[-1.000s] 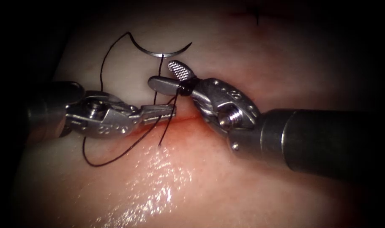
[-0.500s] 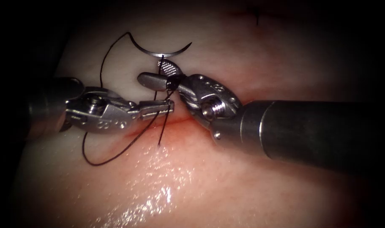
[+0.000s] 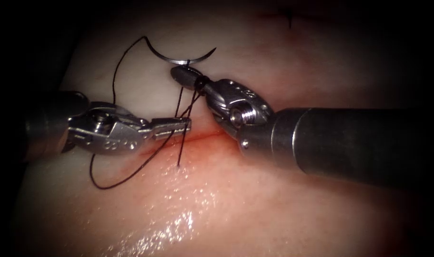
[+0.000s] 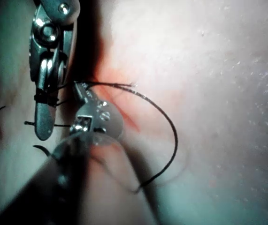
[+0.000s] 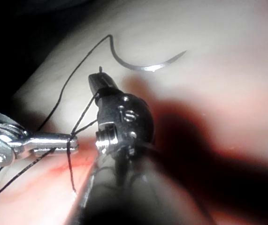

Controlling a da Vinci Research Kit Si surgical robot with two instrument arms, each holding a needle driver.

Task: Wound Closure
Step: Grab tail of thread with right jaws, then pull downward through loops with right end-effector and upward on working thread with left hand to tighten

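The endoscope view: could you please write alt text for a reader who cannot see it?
Both grippers are shut on the black thread above the cut: the left gripper beside the cut, the right gripper higher, with thread wrapped around it. The curved needle lies free on the tissue, held by neither.

A surgical training lab: a slab of tissue [image 3: 274,57] with a cut [image 3: 205,136], a curved needle [image 3: 178,59] and black thread [image 3: 116,81].

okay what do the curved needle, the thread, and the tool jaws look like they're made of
Needle: thin bright metal, apparently steel; it glints, lying free on the tissue. Thread: dark matte strand, material unclear. Left tool and right tool: grey polished metal with highlights, both clamped on thread.
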